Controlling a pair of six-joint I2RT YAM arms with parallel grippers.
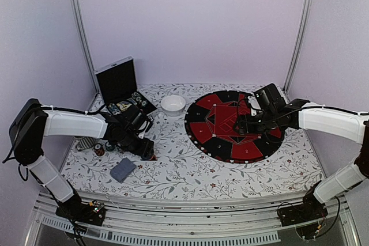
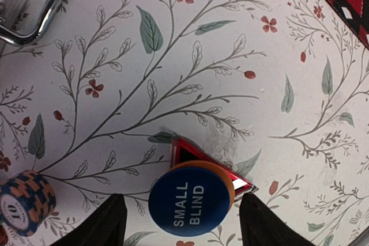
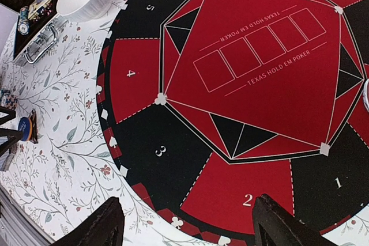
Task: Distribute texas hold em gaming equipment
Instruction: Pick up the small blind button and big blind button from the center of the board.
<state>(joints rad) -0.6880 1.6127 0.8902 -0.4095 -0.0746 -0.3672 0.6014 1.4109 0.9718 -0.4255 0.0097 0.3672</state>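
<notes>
The left gripper [image 2: 183, 200], fingers apart astride the round blue SMALL BLIND marker disc [image 2: 187, 204], could pinch it alone, dragging it off the orange disc [image 2: 226, 178] beneath.

I see a white bowl [image 1: 173, 110] upright on the flower-print surface [image 1: 190, 172], between a black silver-edged case [image 1: 117, 78] at back left and a round red-and-black felt mat [image 1: 203, 131] on the right. The case's lid stands raised. On the mat I read white seat numbers and five card outlines at its centre.
</notes>
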